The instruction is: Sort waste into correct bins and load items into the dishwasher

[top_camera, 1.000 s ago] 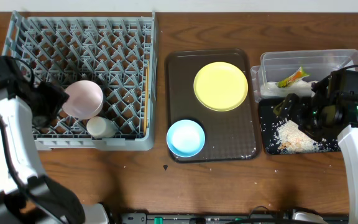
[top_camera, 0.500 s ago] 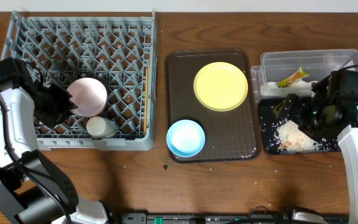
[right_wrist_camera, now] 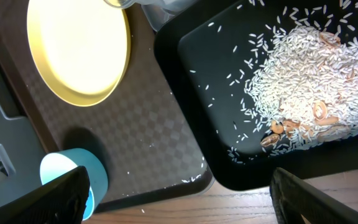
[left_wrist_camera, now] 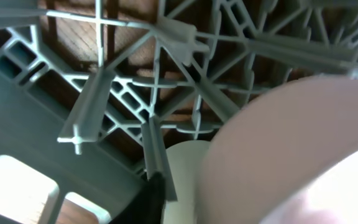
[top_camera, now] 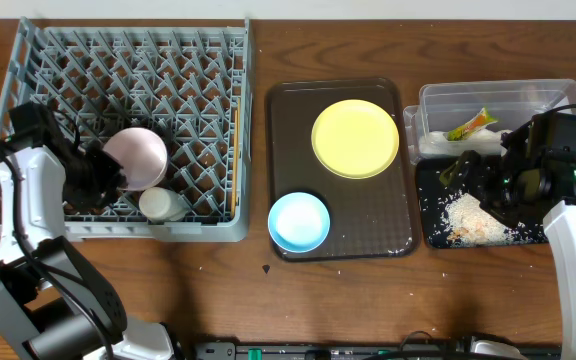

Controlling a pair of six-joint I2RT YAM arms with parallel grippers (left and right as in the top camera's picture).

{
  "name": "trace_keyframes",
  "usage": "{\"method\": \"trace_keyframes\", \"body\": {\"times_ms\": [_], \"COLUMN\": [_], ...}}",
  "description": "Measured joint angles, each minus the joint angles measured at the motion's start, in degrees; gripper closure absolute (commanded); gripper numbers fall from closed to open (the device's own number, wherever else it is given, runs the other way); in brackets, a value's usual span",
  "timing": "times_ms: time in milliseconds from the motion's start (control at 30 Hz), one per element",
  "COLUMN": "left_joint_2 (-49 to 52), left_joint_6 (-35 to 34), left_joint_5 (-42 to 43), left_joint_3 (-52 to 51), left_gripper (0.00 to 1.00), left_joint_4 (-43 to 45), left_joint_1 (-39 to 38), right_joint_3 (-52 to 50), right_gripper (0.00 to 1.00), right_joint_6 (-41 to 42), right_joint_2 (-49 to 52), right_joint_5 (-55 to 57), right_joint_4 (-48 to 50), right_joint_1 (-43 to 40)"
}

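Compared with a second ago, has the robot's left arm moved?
Yes. The left fingers shifted right across the grey dish rack, away from its left edge and further in over the pegs.

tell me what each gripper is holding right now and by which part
Left gripper is at the pale pink bowl's left rim in the rack; a grip cannot be confirmed. Right gripper is open, holding nothing.
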Motion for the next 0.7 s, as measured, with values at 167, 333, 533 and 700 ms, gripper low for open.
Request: {"method": "trace_keyframes", "body": {"times_ms": [167, 333, 533, 700], "left_joint_2": [-0.13, -2.84, -12.57, -18.18], "left_joint_6": [0.09, 0.11, 0.39, 1.64], "left_joint_5": [-0.39, 0.15, -1.68, -14.45], "left_joint_3": [-0.04, 0.13, 1.86, 2.64], "left_gripper": [0.92, 0.92, 0.92, 0.92], "left_joint_4": [0.15, -0.39, -0.24, -0.33], "left_joint_1": [-0.09, -0.33, -1.09, -8.50], "right_joint_3": [0.00, 0.00, 0.00, 0.00], "right_gripper": [0.10, 0.09, 0.09, 0.09], "right_joint_6": [0.00, 0.00, 0.00, 0.00], "right_joint_2": [0.00, 0.00, 0.00, 0.00], "right_joint_5": [-0.66, -1.05, -1.09, -1.09], "right_joint_4": [0.02, 0.02, 0.00, 0.24], "right_joint_1": [0.00, 0.00, 0.00, 0.00]}}
